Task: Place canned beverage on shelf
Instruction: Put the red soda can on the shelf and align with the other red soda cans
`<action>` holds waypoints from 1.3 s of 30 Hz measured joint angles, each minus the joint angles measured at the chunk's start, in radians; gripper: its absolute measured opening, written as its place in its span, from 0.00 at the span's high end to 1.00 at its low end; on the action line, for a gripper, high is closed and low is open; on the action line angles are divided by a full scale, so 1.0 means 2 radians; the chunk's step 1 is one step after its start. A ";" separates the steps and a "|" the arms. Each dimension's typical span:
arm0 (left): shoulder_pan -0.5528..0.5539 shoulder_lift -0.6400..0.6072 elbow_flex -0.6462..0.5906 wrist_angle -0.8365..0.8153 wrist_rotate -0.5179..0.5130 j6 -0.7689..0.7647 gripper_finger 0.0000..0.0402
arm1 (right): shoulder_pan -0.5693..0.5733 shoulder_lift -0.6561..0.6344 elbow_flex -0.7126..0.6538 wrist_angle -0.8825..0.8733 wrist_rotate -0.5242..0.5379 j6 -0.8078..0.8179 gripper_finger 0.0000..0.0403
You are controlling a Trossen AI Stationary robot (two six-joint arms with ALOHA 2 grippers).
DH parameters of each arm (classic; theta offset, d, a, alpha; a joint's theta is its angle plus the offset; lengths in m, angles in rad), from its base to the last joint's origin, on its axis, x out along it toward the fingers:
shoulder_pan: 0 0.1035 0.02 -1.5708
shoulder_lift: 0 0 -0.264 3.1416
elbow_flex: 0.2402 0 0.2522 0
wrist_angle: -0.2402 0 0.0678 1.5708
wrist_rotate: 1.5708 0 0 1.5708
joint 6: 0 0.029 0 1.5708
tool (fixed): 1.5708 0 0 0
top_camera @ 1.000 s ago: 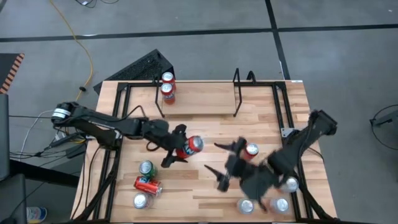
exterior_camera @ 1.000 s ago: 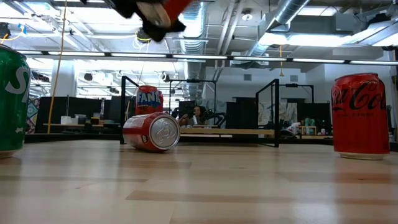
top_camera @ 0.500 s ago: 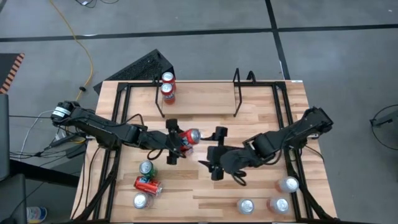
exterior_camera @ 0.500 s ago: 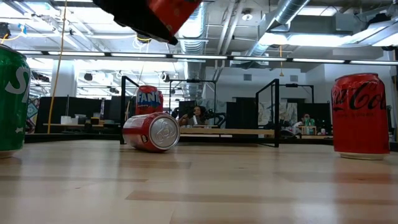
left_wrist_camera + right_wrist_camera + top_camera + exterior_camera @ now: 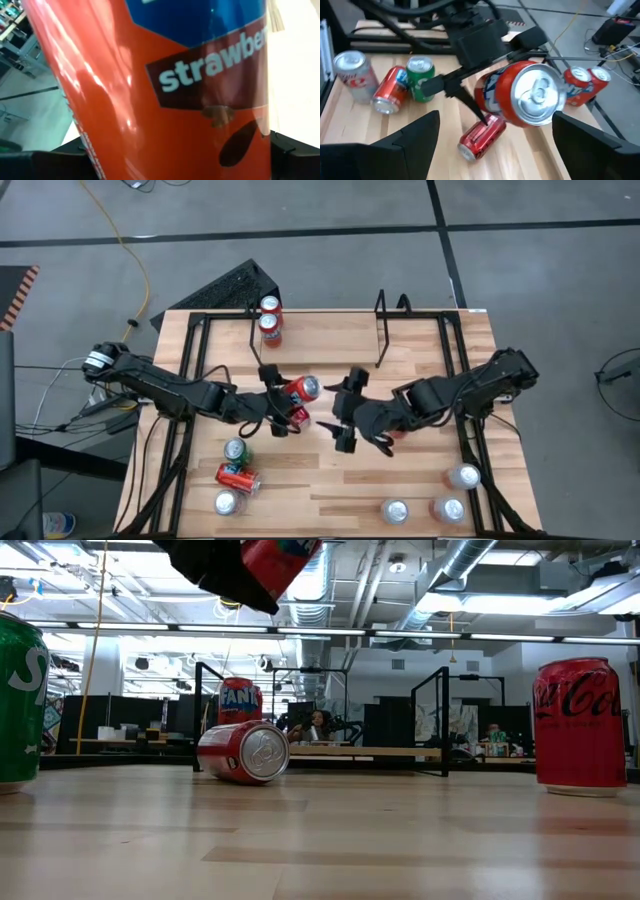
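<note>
Gripping a red strawberry can [image 5: 299, 389] in mid-air short of the shelf [image 5: 318, 332], the left gripper [image 5: 283, 399] is risking a slip as the open right gripper [image 5: 342, 408] is reaching in.

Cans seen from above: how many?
11 cans: two on the shelf, one in the left gripper, one lying under it, three lower left, three lower right, one partly hidden under the right arm. The right arm may hide more.
</note>
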 joint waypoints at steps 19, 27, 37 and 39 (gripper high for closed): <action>-0.007 0.007 0.000 0.042 0.002 0.034 0.28 | -0.043 0.001 0.012 -0.004 -0.034 -0.029 0.11; -0.009 0.007 0.000 0.042 0.018 0.035 0.28 | -0.062 0.001 0.012 0.004 -0.065 -0.047 0.11; -0.010 0.007 0.000 0.047 0.027 0.039 0.28 | -0.078 0.023 0.012 0.011 -0.121 -0.045 0.11; -0.010 0.007 0.000 0.045 0.026 0.039 0.28 | -0.080 0.025 0.011 0.007 -0.113 -0.045 0.13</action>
